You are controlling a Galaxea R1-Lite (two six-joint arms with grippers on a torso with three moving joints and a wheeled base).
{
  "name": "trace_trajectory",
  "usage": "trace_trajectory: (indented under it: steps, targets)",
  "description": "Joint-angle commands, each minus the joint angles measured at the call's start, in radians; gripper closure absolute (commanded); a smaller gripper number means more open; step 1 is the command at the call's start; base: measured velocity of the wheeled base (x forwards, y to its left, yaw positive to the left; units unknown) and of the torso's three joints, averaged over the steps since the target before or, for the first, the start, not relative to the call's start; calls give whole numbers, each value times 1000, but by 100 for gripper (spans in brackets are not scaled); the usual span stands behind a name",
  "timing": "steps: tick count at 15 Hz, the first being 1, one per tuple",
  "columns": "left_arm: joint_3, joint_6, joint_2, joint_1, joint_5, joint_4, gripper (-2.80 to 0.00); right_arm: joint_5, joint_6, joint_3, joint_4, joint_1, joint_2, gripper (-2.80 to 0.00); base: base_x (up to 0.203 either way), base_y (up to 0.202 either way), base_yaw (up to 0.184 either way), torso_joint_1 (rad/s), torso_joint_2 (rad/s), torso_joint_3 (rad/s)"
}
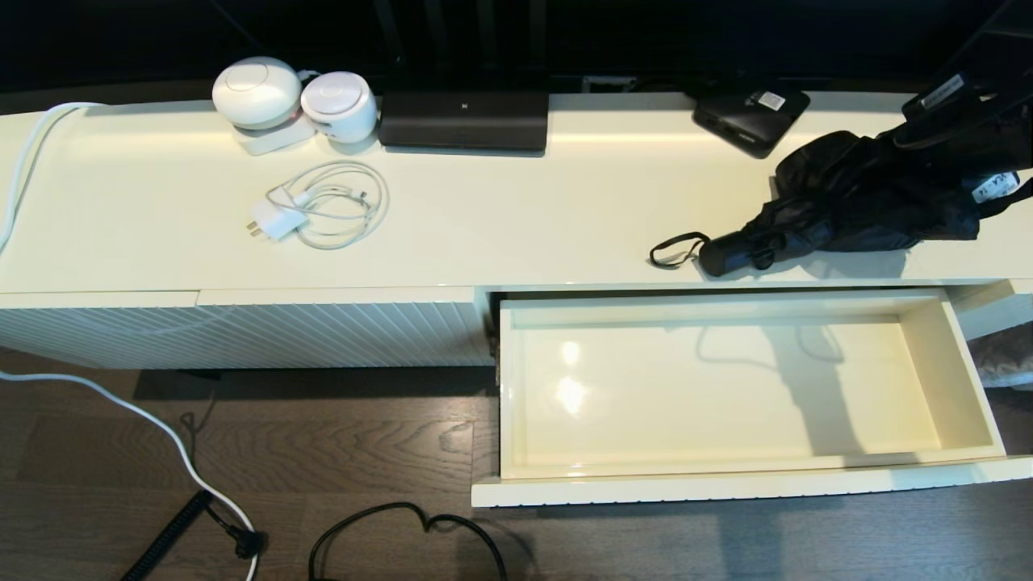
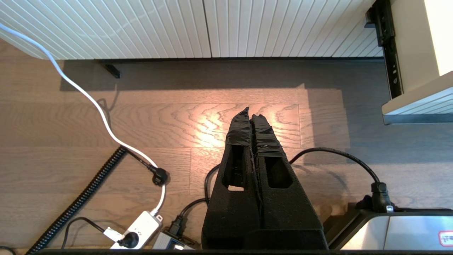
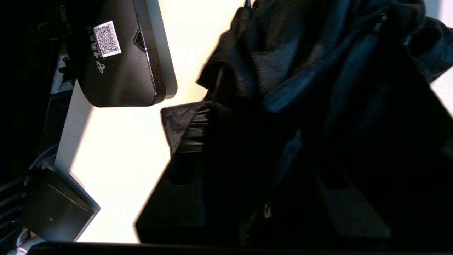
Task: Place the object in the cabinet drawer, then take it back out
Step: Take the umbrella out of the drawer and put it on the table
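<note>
Right hand (image 3: 247,170) buried in umbrella (image 1: 855,202) fabric, grip unclear; box (image 3: 116,53) sticker shows QR code.

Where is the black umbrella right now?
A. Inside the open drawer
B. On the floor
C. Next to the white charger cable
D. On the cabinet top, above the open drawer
D: the umbrella lies on the cabinet top at its right end, while the open drawer below holds nothing.
</note>
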Motion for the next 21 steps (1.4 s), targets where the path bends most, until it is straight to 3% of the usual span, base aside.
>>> trace_trajectory:
  steps: [1, 7, 12, 21]
  targets:
    - [0, 0, 0, 1, 0, 0, 0, -2, -6, 0, -9, 1, -4, -280, 0, 0, 0, 0, 0, 0]
    - [0, 0, 0, 1, 0, 0, 0, -10, -65, 0, -46, 3, -34, -280, 0, 0, 0, 0, 0, 0]
    - [1, 0, 0, 0, 0, 0, 0, -102, -156, 8, -50, 41, -71, -280, 0, 0, 0, 0, 0, 0]
    - [1, 0, 0, 0, 0, 0, 0, -149, -243, 15, -74, 58, -188, -280, 0, 0, 0, 0, 0, 0]
